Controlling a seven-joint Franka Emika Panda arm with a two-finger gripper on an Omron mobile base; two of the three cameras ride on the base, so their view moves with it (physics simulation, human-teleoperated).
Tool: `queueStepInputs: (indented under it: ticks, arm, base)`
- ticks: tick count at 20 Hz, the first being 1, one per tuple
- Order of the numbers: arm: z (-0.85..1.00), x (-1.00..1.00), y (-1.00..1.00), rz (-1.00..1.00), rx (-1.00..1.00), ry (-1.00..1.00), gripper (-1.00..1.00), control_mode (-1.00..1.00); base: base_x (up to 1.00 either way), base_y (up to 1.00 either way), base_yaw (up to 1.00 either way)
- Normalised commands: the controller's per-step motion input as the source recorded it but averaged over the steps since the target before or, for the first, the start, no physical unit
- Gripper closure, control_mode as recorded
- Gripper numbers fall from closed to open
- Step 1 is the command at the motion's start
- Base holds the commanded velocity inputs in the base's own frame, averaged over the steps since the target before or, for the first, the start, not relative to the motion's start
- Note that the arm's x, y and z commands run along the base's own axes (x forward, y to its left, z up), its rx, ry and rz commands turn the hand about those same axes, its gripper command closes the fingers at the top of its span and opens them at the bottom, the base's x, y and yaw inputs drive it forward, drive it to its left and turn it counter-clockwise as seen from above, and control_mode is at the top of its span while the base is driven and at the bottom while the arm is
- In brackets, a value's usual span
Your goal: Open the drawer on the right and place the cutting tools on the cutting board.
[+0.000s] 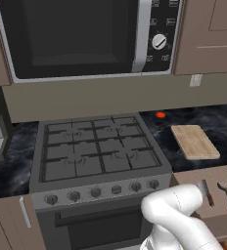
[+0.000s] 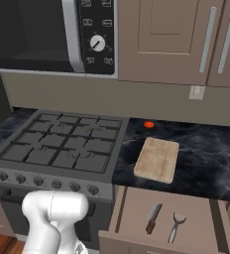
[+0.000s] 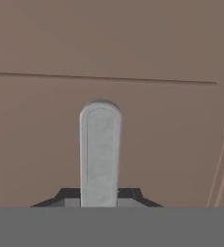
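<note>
I have the drawer pulled out under the right stretch of the table, its brown box open to both base cameras. Inside lie the cutting tools: the knife with its grey blade pointing toward the wall and its reddish handle toward the drawer front, and just beside it, to the right, the thin metal tool with its rounded head also toward the wall. They lie close together but apart, both long axes running front to back.

The cutting board sits on the dark table directly behind the drawer, near the stove, a small red thing further back by the wall.

In the hand view I see a pale bar handle standing up between the two dark fingers, against a flat brown panel. The handle looks to be between the fingers, but whether they pinch it or merely straddle it I cannot tell. The arm drops low in front of the stove.

My judgement: the opening step is still under way, and the move after it turns on one fact, that the tools lie behind the drawer handle where the hand works. I would have to lift the hand, bring it over the drawer and turn the fingers across the knife's front-to-back axis, taking the handle end nearest the drawer front. The board is then a short carry straight back.
</note>
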Motion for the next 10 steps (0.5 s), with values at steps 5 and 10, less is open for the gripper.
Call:
queueStepInputs:
  ticks: [5, 10]
  arm:
    - [-0.1, -1.0, -0.1, 0.0, 0.0, 0.01, -1.0, -1.0]
    - [0.17, -1.0, -0.03, 0.0, 0.0, 0.06, -1.0, -1.0]
  base:
    - [0.0, 0.0, 0.0]
    - [0.0, 0.0, 0.0]
